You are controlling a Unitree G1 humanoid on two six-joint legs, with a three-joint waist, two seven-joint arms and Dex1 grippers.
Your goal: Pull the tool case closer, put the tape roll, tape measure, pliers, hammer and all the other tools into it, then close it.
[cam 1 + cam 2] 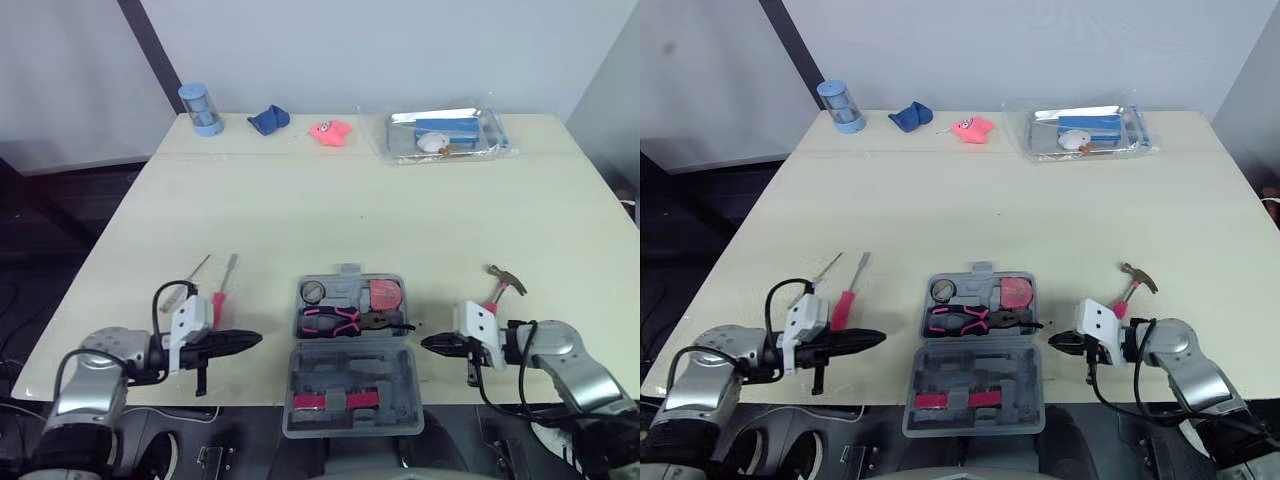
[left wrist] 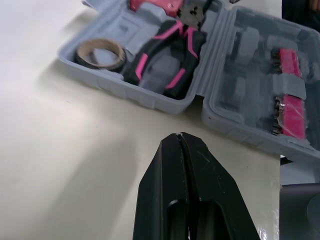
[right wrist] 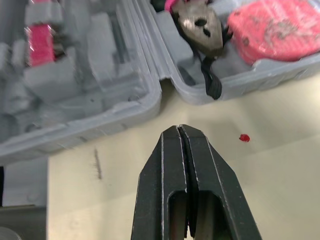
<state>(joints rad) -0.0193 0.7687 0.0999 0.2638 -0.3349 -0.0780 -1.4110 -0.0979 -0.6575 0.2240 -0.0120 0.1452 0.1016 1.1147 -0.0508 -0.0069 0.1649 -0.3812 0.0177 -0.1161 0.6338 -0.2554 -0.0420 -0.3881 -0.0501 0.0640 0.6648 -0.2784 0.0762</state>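
The grey tool case lies open at the table's near edge, its lid half hanging over the edge. In its far half lie the tape roll, the pink tape measure and the black-and-pink pliers. A pink-handled hammer rests on the table right of the case. Two screwdrivers lie to the left of it. My left gripper is shut and empty, pointing at the case from the left. My right gripper is shut and empty too, just right of the case.
At the far edge stand a blue cylinder, a blue cloth, a pink object and a clear plastic package. A small red speck lies on the table near the right gripper.
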